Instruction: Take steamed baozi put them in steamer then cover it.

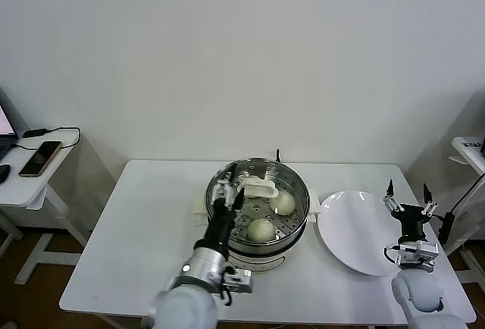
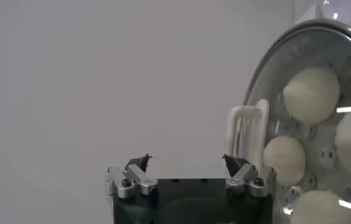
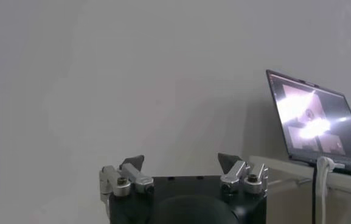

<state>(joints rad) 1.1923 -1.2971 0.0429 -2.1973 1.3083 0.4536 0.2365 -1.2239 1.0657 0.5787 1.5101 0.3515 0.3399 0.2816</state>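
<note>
The steel steamer (image 1: 267, 252) stands in the middle of the table. The clear glass cover lies on it, its cream-white handle (image 1: 261, 187) on top. Two baozi (image 1: 283, 203) (image 1: 261, 230) show through the glass in the head view. The left wrist view shows several baozi (image 2: 311, 87) under the cover (image 2: 266, 64), next to its handle (image 2: 246, 131). My left gripper (image 1: 227, 192) is open and empty, just left of the handle over the steamer's left rim; it also shows in its wrist view (image 2: 187, 161). My right gripper (image 1: 408, 196) is open and empty, raised at the table's right end.
An empty flat white plate (image 1: 356, 230) lies right of the steamer. The white table (image 1: 136, 253) is bare on its left half. A side table with a phone (image 1: 39, 158) stands at far left. A laptop (image 3: 315, 119) sits on a shelf at the right.
</note>
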